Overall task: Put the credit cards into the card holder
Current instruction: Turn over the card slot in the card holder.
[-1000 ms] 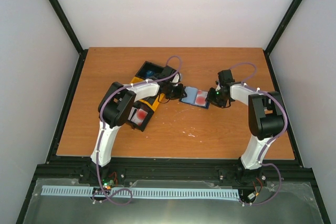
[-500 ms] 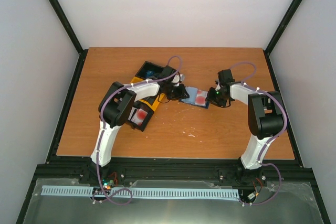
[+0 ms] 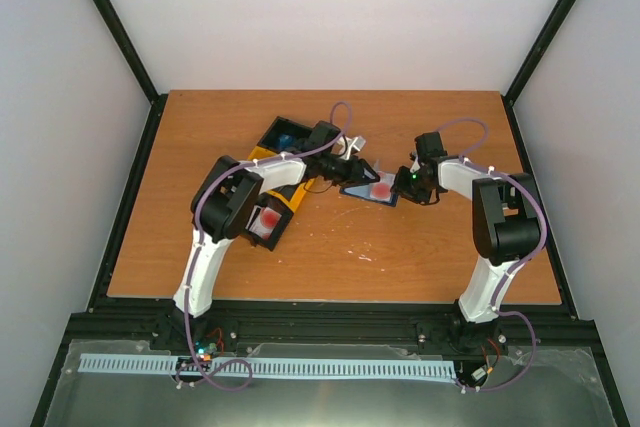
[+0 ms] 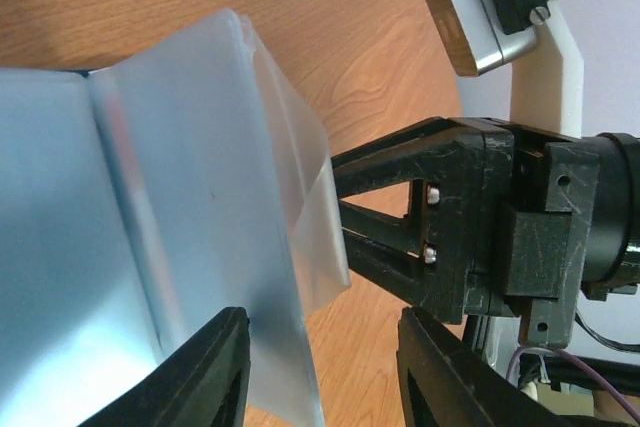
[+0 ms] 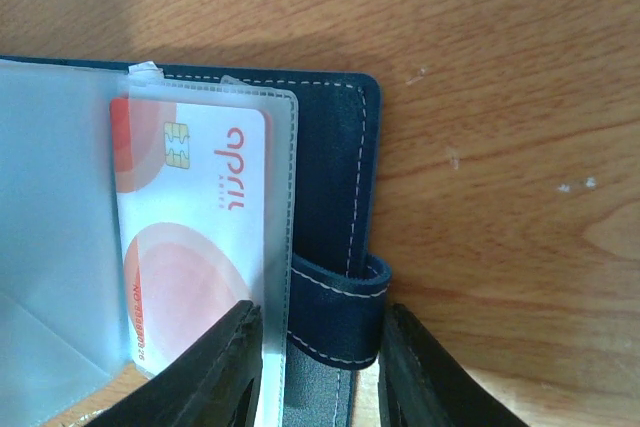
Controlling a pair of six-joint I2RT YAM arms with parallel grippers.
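Holds nothing in the left gripper (image 4: 322,317): fingers apart, right by a clear sleeve (image 4: 200,197) that sticks up. Stands half open at the right gripper (image 5: 322,312), over the strap (image 5: 340,292) of the card holder (image 5: 330,147). Cannot tell if squeezing. Lies open on the table (image 5: 500,97) between both grippers, with a white and red credit card (image 5: 190,247) tucked inside.

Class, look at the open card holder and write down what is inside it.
One white card with red blotches sits in a clear sleeve of the card holder. Whatever lies beneath the cloudy leaves is covered.
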